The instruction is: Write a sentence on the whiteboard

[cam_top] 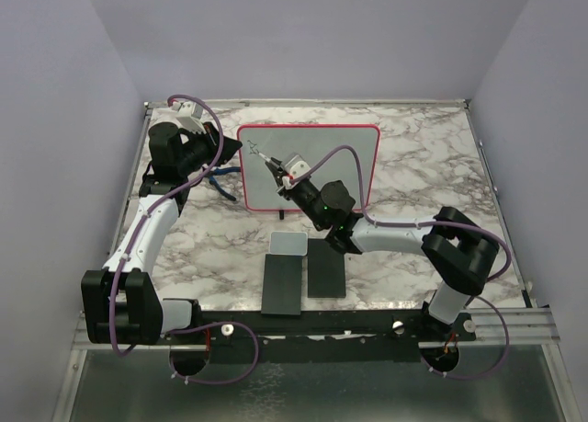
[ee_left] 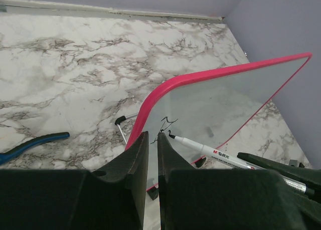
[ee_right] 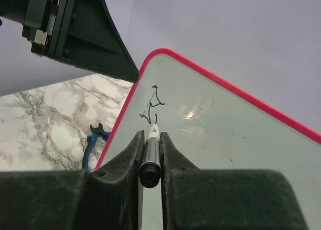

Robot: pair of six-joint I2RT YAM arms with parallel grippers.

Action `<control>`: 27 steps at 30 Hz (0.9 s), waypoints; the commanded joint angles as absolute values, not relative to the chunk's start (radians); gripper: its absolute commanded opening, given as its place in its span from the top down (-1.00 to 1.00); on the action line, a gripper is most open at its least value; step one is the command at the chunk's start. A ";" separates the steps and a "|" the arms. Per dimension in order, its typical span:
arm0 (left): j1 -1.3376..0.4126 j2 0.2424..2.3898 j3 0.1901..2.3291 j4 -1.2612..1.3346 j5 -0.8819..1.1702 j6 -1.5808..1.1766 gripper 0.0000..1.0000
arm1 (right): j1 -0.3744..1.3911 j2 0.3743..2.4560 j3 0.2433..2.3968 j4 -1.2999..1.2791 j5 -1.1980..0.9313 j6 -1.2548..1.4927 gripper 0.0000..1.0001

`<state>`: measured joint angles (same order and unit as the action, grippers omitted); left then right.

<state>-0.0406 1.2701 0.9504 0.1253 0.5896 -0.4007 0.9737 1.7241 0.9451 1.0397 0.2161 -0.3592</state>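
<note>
The whiteboard, red-pink rimmed, stands tilted at the table's middle back. It also shows in the left wrist view and the right wrist view. The sentence is only a few thin dark strokes near the board's upper left corner. My right gripper is shut on a white marker, whose tip touches the board just below the strokes. My left gripper is shut with a thin slit and holds nothing. Its tips are at the board's left rim.
Blue-handled pliers lie left of the board. A small grey-white pad and two black slabs lie in front of it. A black foot props the board. Grey walls enclose the table.
</note>
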 commanded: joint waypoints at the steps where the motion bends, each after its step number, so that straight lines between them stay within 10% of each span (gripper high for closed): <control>1: -0.041 1.245 0.943 0.123 0.583 -0.388 0.74 | 0.969 1.712 0.923 1.056 0.248 -0.349 0.99; 27: -0.041 1.247 0.942 0.125 0.583 -0.390 0.74 | 0.969 1.726 0.956 1.099 0.254 -0.375 0.99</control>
<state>-0.0402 1.2701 0.9504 0.1253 0.5896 -0.4007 0.9737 1.7241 0.9379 1.0550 0.2207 -0.3603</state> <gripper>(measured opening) 0.134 0.144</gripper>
